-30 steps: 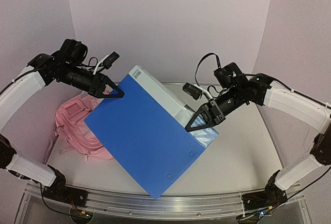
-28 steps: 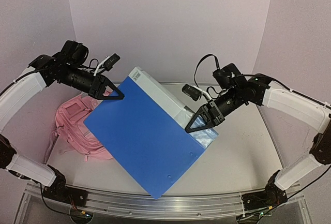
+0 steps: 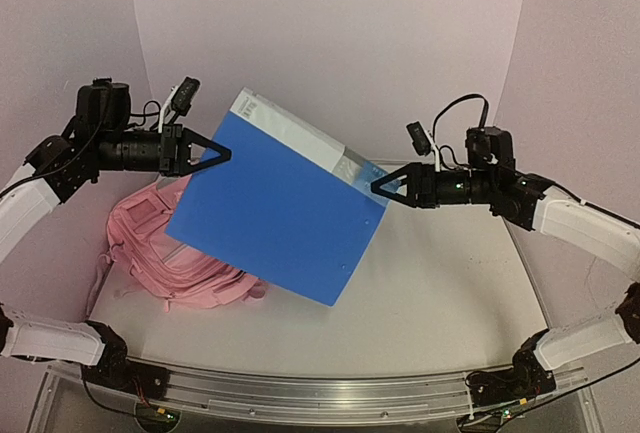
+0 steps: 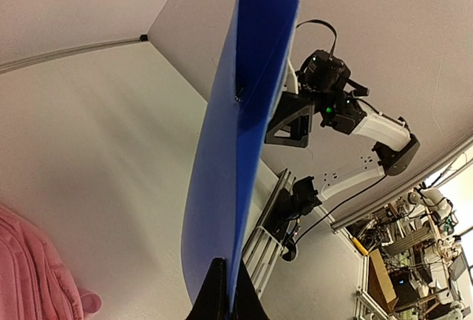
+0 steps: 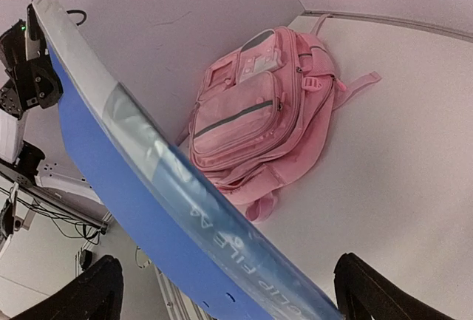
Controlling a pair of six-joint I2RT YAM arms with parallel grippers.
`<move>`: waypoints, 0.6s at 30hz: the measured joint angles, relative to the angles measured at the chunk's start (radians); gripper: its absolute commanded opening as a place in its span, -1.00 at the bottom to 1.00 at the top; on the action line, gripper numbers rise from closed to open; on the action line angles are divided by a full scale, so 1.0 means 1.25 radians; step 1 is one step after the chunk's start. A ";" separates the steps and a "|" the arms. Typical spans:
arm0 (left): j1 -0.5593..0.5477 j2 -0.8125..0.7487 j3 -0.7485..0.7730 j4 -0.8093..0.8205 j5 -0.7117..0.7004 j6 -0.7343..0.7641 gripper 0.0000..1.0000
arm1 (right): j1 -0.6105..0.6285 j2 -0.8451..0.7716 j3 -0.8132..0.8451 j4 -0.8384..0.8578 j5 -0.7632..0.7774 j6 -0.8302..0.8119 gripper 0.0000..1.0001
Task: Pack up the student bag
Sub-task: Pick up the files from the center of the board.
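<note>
A big blue clip-file folder [image 3: 280,213] with a pale clear spine hangs tilted in the air over the table. My left gripper [image 3: 218,151] is shut on its upper left corner; in the left wrist view the black fingers [image 4: 214,298] pinch the folder's thin edge [image 4: 236,150]. My right gripper [image 3: 385,188] stands wide open at the folder's right corner, not gripping it. The folder's spine [image 5: 140,187] crosses between the spread fingers [image 5: 92,290]. The pink student bag [image 3: 150,253] lies flat at the left of the table, partly under the folder, its zipped front pockets [image 5: 259,120] facing up.
The white table [image 3: 450,283] is boxed in by pale walls at the back and sides. A metal rail [image 3: 300,393] runs along the near edge with both arm bases. A bag strap [image 5: 355,83] trails onto the table.
My right gripper let go of the folder, opened wide and drew back to the right. My left arm, closing fully on its corner, lifted and swung the folder up and back, uncovering more of the bag.
</note>
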 measured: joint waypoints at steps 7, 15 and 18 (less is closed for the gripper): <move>0.001 -0.029 -0.008 0.097 -0.017 -0.077 -1.00 | 0.000 -0.019 -0.070 0.126 0.019 0.083 0.97; 0.001 -0.035 -0.020 0.185 0.006 -0.152 -1.00 | 0.000 -0.014 -0.131 0.261 -0.042 0.178 0.95; 0.001 -0.035 -0.023 0.210 0.018 -0.172 -1.00 | 0.000 -0.007 -0.131 0.332 -0.086 0.219 0.87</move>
